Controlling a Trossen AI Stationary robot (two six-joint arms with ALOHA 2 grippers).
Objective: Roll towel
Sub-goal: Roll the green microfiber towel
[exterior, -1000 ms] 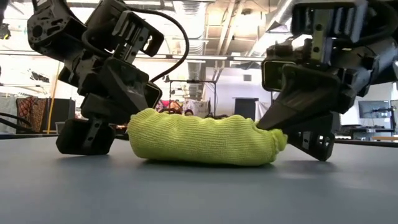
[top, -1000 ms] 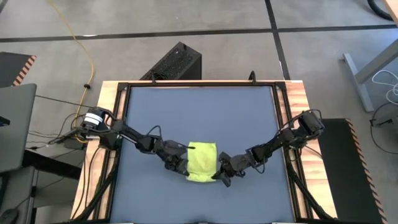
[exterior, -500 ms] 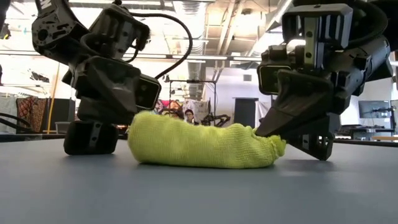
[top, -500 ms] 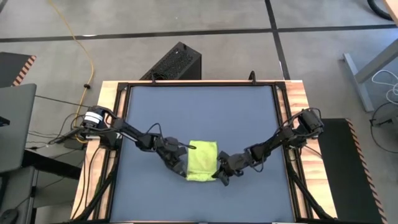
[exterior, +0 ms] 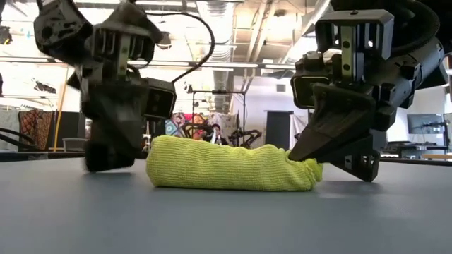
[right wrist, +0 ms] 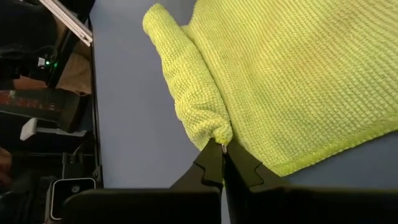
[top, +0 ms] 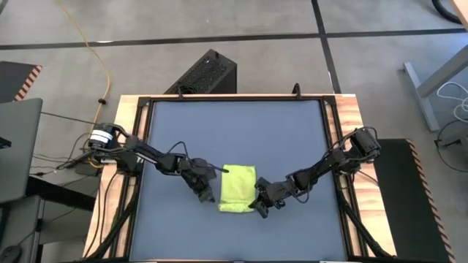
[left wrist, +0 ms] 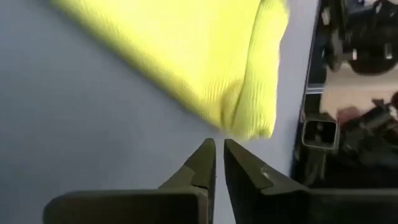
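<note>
Dark blue-grey counter (top: 241, 139) stretches out under both my arms, framed by a wooden rim, with grey floor and a black box beyond its far edge. On the near half of it lies the towel (top: 237, 188), a small lime cloth, partly rolled: from the low view it is a flattish bundle (exterior: 229, 166) resting on the surface, with a rolled lip running along one edge.

My right claw (top: 261, 206) is down at the towel's near right corner, its fingers pressed together with the tips pinching the end of that rolled lip (right wrist: 205, 115). In the low view the same claw (exterior: 311, 156) meets the bundle's end at counter level.

My left claw (top: 207, 191) sits just beside the towel's left edge. Its fingers (left wrist: 202, 165) are all but together, only a thin slit between the tips, and nothing is held in them; the cloth's folded corner (left wrist: 249, 106) lies just beyond the tips, not touching.
</note>
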